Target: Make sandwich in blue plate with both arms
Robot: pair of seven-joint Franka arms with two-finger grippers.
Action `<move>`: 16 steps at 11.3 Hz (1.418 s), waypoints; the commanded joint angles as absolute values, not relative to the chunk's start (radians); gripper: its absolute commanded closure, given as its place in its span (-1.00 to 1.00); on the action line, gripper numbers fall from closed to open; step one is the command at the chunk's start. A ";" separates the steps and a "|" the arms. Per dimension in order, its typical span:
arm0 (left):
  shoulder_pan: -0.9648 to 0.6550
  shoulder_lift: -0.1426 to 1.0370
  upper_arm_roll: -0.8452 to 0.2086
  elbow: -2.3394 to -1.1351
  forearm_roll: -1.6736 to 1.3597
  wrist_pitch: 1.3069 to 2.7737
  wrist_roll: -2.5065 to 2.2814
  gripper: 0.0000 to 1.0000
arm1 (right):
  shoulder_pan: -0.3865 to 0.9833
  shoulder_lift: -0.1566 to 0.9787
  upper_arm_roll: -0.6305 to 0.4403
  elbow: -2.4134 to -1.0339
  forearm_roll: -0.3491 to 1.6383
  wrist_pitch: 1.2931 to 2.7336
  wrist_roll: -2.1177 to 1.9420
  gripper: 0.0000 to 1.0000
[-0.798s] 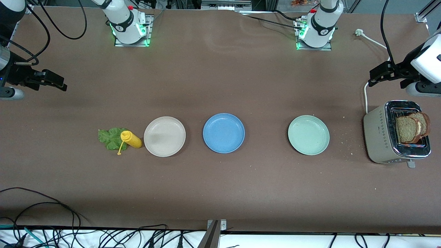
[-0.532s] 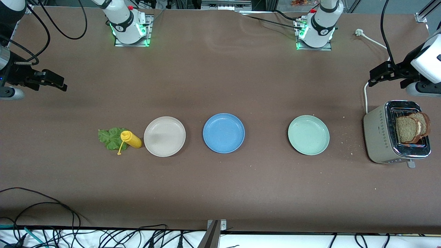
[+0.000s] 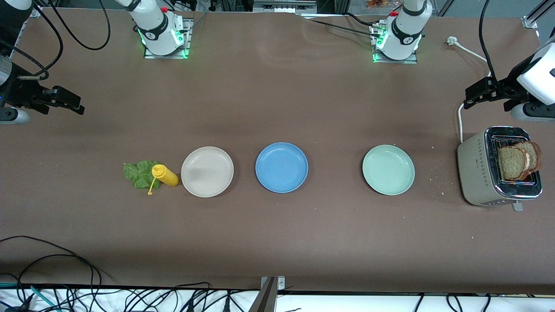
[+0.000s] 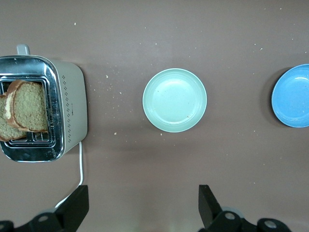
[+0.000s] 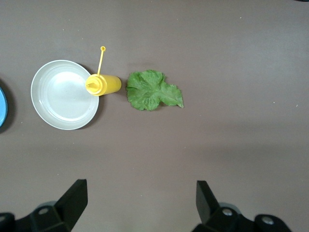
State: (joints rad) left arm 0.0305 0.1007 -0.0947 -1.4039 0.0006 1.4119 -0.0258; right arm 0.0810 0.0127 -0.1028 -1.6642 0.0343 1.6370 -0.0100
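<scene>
The blue plate (image 3: 281,167) lies empty mid-table, also seen as the blue plate (image 4: 294,96) in the left wrist view. Two brown bread slices (image 3: 518,161) stand in a toaster (image 3: 477,173) at the left arm's end. A green lettuce leaf (image 3: 136,174) lies flat at the right arm's end. My left gripper (image 3: 472,96) hangs open over bare table beside the toaster, holding nothing, as the left gripper (image 4: 143,203) shows. My right gripper (image 3: 78,105) hangs open over bare table at its own end, nothing between the fingers of the right gripper (image 5: 141,200).
A yellow squeeze bottle (image 3: 165,175) lies on its side between the lettuce and a beige plate (image 3: 207,171). A mint-green plate (image 3: 388,169) sits between the blue plate and the toaster. The toaster's white cord (image 3: 460,121) runs toward the arms' bases. Crumbs dot the table near the toaster.
The right arm has shifted very slightly. Nothing else has moved.
</scene>
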 commanded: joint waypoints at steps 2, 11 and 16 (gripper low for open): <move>0.035 0.100 -0.098 -1.393 0.015 1.399 -0.005 -1.00 | 0.081 0.017 -0.101 -1.644 0.035 1.621 -0.011 -1.00; 0.037 0.100 -0.098 -1.394 0.015 1.397 -0.011 -1.00 | 0.083 0.009 -0.084 -1.643 0.035 1.617 -0.009 -1.00; 0.038 0.100 -0.097 -1.396 0.015 1.382 -0.008 -1.00 | 0.083 0.012 -0.084 -1.638 0.037 1.620 -0.009 -1.00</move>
State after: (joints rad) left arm 0.0310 0.1007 -0.0933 -1.4039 0.0006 1.4031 -0.0259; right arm 0.0821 0.0125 -0.0857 -1.6594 0.0341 1.6370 -0.0098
